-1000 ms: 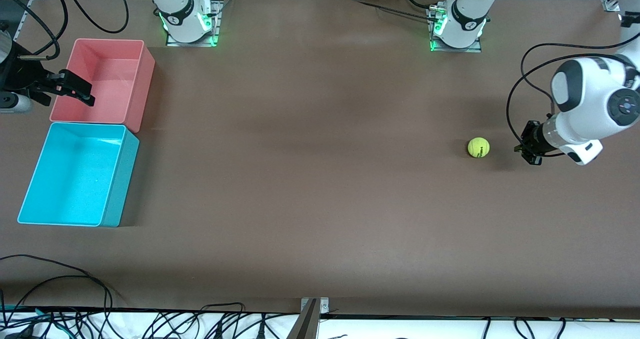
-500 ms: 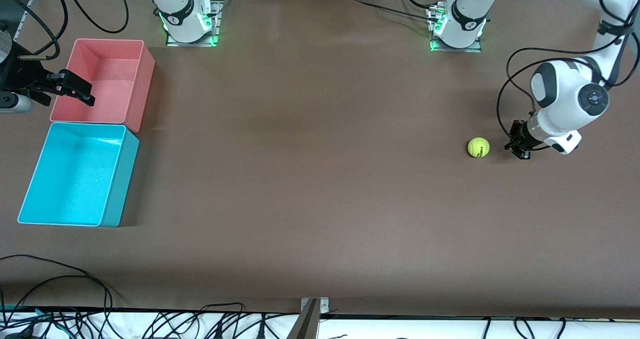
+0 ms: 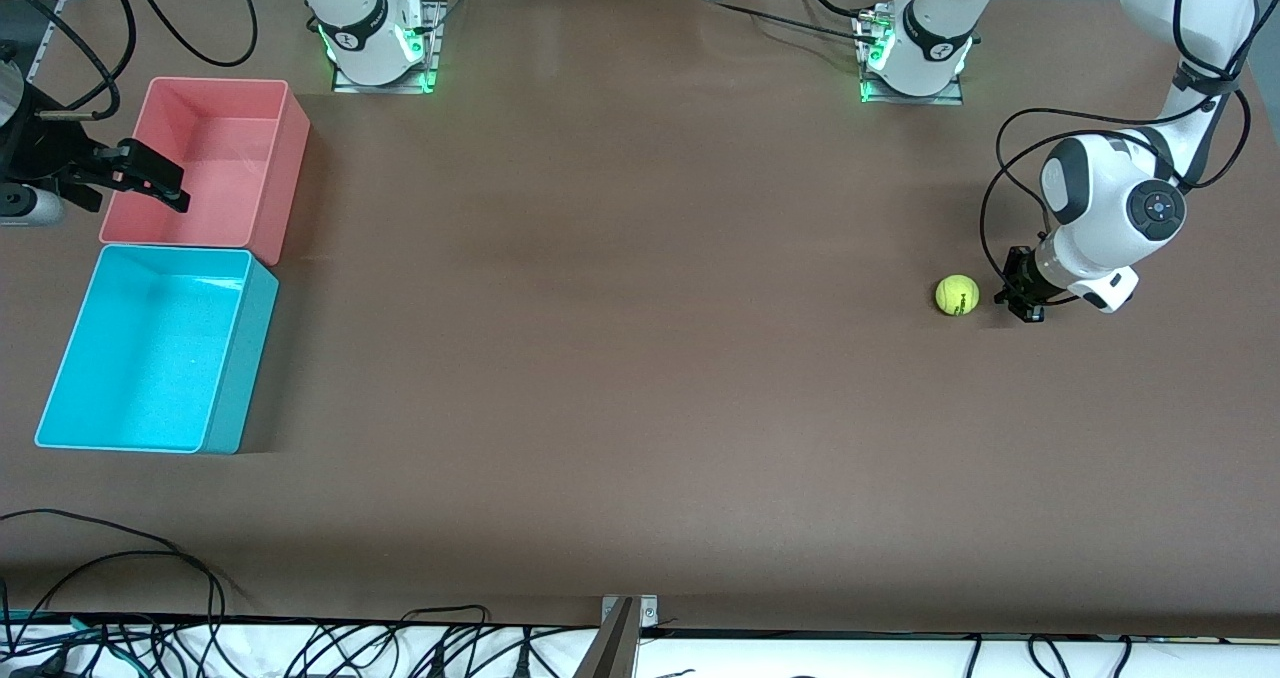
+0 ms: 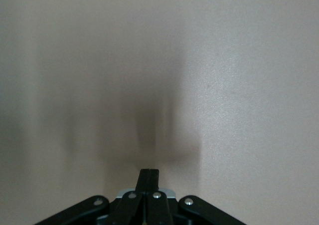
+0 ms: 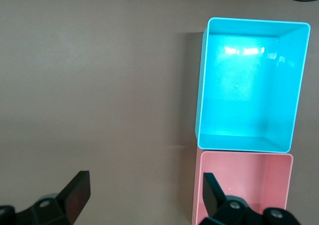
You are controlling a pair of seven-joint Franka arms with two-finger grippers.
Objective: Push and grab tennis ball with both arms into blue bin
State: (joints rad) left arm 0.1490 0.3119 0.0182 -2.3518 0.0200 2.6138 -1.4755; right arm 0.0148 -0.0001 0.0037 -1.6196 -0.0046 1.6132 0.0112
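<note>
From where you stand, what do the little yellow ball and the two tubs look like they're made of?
The tennis ball looks felt-covered: matte, fuzzy yellow-green with a dark printed mark. The blue bin and the pink tub beside it look like moulded plastic: thin straight walls, and a glossy glare on the blue bin's floor in the right wrist view.

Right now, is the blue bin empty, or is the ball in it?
Empty. The blue bin shows only its bare floor; the tennis ball sits on the table beside the left gripper.

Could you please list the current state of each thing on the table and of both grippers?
tennis ball: on the table, ungrasped, beside the left gripper.
blue bin: upright, empty.
pink bin: upright, empty.
left gripper: shut, low beside the ball.
right gripper: open, waiting over the pink bin's edge.
</note>
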